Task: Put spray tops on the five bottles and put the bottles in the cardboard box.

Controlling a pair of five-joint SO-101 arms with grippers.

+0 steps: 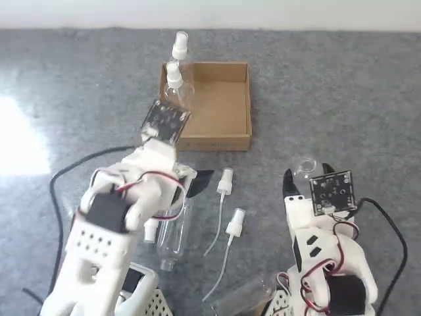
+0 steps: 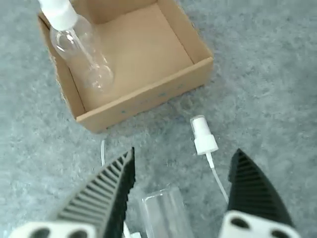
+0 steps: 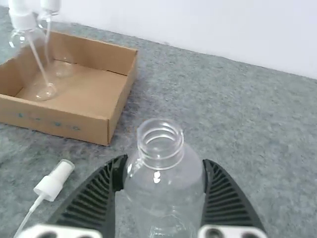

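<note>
Two clear bottles (image 1: 177, 85) with white spray tops stand in the far left corner of the cardboard box (image 1: 223, 141); they show again as the capped bottles (image 3: 34, 59). My right gripper (image 3: 161, 198) is shut on an upright, uncapped bottle (image 3: 161, 168), to the right of the box and nearer the table's front (image 1: 304, 166). My left gripper (image 2: 183, 168) is open, low over a lying uncapped bottle (image 2: 166, 213), whose base lies between the fingers without touching them. Two loose spray tops (image 1: 225, 181) (image 1: 235, 224) lie between the arms.
Another clear bottle (image 1: 243, 296) lies at the front edge between the arms. Black cables trail on the grey mat on both outer sides.
</note>
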